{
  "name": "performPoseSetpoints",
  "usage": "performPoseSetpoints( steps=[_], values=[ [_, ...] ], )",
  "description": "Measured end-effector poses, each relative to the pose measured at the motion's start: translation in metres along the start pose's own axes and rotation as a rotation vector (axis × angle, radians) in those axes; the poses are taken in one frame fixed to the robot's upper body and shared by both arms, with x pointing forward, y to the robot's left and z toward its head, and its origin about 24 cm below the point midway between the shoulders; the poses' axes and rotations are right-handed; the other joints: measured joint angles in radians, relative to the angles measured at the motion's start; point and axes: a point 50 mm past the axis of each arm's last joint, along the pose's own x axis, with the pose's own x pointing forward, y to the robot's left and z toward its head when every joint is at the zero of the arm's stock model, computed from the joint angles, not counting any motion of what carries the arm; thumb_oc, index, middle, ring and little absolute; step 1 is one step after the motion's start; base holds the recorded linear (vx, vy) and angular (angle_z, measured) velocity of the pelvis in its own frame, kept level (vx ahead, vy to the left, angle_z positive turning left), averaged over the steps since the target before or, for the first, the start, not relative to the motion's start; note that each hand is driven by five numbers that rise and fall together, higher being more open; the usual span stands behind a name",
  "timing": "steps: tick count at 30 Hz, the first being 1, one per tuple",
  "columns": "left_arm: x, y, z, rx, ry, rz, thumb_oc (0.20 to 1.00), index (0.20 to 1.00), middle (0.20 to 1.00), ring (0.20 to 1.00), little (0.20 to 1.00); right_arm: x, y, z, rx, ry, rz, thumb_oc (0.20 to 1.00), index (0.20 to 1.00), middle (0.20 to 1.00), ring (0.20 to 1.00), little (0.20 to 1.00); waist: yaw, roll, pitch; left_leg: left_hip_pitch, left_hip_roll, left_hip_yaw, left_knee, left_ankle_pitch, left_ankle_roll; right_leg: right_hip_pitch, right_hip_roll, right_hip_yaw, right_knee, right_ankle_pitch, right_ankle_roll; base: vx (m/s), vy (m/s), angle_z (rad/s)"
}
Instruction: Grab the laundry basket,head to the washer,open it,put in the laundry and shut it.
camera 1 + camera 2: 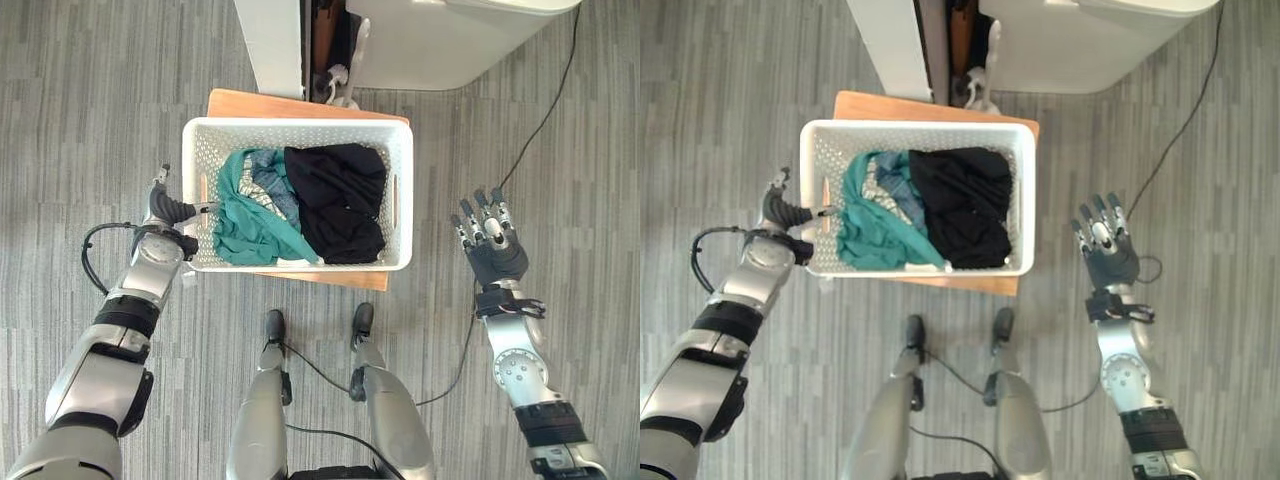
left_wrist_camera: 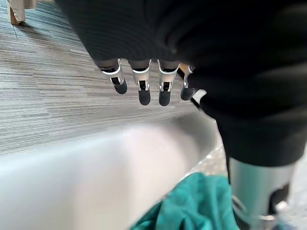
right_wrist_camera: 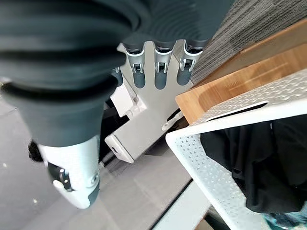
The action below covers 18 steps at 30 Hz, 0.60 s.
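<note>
Basket [image 1: 297, 136] not yet lifted — left hand [image 1: 170, 212] open at its wall, right hand [image 1: 490, 240] spread, apart; washer steps remain.

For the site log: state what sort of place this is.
Probably a home-style laundry area or test room. A white laundry basket of clothes sits on a low wooden stand, a white appliance, likely the washer, stands just beyond it, and the floor is grey striped carpet.

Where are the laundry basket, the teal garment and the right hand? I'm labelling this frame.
laundry basket [image 1: 300, 126]: left eye view, far rim.
teal garment [image 1: 238, 215]: left eye view, middle of the cloth.
right hand [image 1: 492, 250]: left eye view, dark back of the hand.
</note>
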Motion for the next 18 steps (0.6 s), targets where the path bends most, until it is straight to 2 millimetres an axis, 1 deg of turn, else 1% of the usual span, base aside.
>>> performPoseSetpoints(
  steps=[4,5,6,7,8,9,11,12,13,15,16,17,18],
  values=[
    [0.003,0.0,0.01,0.008,-0.026,-0.002,1.0,1.0,1.0,1.0,1.0,0.0,-0.003,0.004,-0.04,0.001,-0.016,1.0,1.0,1.0,1.0,1.0,0.0,-0.005,0.009,-0.002,0.0,0.001,0.001,0.0,0.0,-0.004,0.0,0.003,0.001,0.001,0.0,0.0,0.0,0.0],
    [0.006,0.001,0.015,0.017,-0.024,-0.001,1.0,1.0,1.0,1.0,1.0,0.001,-0.013,0.013,-0.206,0.033,-0.047,1.0,1.0,1.0,1.0,1.0,0.002,-0.007,0.011,-0.002,-0.001,0.001,0.001,0.0,0.0,-0.004,-0.001,0.003,0.003,0.001,0.0,0.0,0.0,0.0],
    [0.007,0.003,0.017,0.014,-0.028,0.005,1.0,1.0,1.0,1.0,1.0,0.003,-0.02,0.019,-0.298,0.051,-0.075,1.0,1.0,1.0,1.0,1.0,0.002,-0.01,0.013,-0.002,-0.001,0.001,0.002,0.0,0.0,-0.004,-0.002,0.003,0.004,0.002,0.001,0.0,0.0,0.0],
    [0.009,0.004,0.02,0.011,-0.032,0.01,1.0,1.0,1.0,1.0,1.0,0.004,-0.031,0.029,-0.446,0.085,-0.117,1.0,1.0,1.0,1.0,1.0,0.003,-0.011,0.013,-0.002,-0.001,0.001,0.002,0.0,0.0,-0.004,-0.002,0.003,0.005,0.002,0.001,0.0,0.0,0.0],
    [0.009,0.005,0.022,0.002,-0.037,0.014,1.0,1.0,1.0,1.0,1.0,0.005,-0.045,0.043,-0.642,0.133,-0.167,1.0,1.0,1.0,1.0,1.0,0.003,-0.012,0.014,-0.002,-0.002,0.001,0.002,0.0,0.0,-0.004,-0.003,0.004,0.005,0.002,0.001,0.0,0.0,0.0],
    [0.009,0.008,0.023,-0.008,-0.042,0.021,1.0,1.0,1.0,1.0,1.0,0.007,-0.056,0.064,-0.827,0.141,-0.245,1.0,1.0,1.0,1.0,1.0,0.004,-0.012,0.014,-0.002,-0.001,0.0,0.002,0.0,0.0,-0.004,-0.002,0.004,0.005,0.002,0.001,0.0,0.0,0.0],
    [0.003,0.01,0.024,-0.03,-0.074,0.018,1.0,1.0,1.0,1.0,1.0,0.01,-0.059,0.081,-1.021,0.141,-0.295,1.0,1.0,1.0,1.0,1.0,-0.005,-0.016,0.016,-0.001,0.0,0.001,0.002,0.0,0.0,-0.006,0.0,0.008,0.005,0.003,0.001,0.01,0.013,-0.06],
    [0.002,0.007,0.025,-0.028,-0.083,0.004,1.0,1.0,1.0,1.0,1.0,0.014,-0.058,0.085,-1.072,0.126,-0.311,1.0,1.0,1.0,1.0,1.0,-0.004,-0.017,0.016,-0.001,0.003,0.001,0.003,0.0,0.0,-0.006,0.002,0.008,0.006,0.003,0.001,0.0,0.031,-0.05],
    [0.001,0.005,0.026,-0.036,-0.079,0.0,1.0,1.0,1.0,1.0,1.0,0.019,-0.055,0.086,-1.124,0.134,-0.308,1.0,1.0,1.0,1.0,1.0,-0.006,-0.019,0.017,-0.001,0.003,0.001,0.003,0.0,0.0,-0.006,0.003,0.008,0.005,0.003,0.0,0.0,0.0,0.0],
    [-0.002,0.001,0.024,-0.058,-0.074,-0.005,1.0,1.0,1.0,1.0,1.0,0.029,-0.05,0.077,-1.132,0.147,-0.303,1.0,1.0,1.0,1.0,1.0,-0.009,-0.018,0.017,-0.001,0.003,0.002,0.007,0.0,0.0,-0.006,0.002,0.01,0.006,0.004,-0.002,0.0,0.021,-0.01],
    [-0.002,0.0,0.024,-0.05,-0.075,-0.014,1.0,1.0,1.0,1.0,1.0,0.032,-0.046,0.072,-1.129,0.147,-0.286,1.0,1.0,1.0,1.0,1.0,-0.004,-0.017,0.018,-0.004,0.002,0.001,0.007,0.0,0.0,-0.008,0.002,0.01,0.006,0.005,-0.002,-0.01,0.045,0.01],
    [-0.002,-0.001,0.023,-0.05,-0.073,-0.016,1.0,1.0,1.0,1.0,1.0,0.037,-0.044,0.066,-1.11,0.152,-0.28,1.0,1.0,1.0,1.0,1.0,-0.002,-0.018,0.018,-0.006,0.002,0.001,0.012,0.0,-0.001,-0.008,0.002,0.009,0.006,0.005,-0.003,-0.01,0.032,0.03],
    [-0.003,-0.003,0.024,-0.049,-0.078,-0.023,1.0,1.0,1.0,1.0,1.0,0.045,-0.041,0.055,-1.096,0.181,-0.262,1.0,1.0,1.0,1.0,1.0,0.004,-0.018,0.018,-0.008,0.002,0.0,0.016,0.0,-0.001,-0.008,0.001,0.009,0.007,0.006,-0.003,-0.01,0.041,0.03]
  ],
)
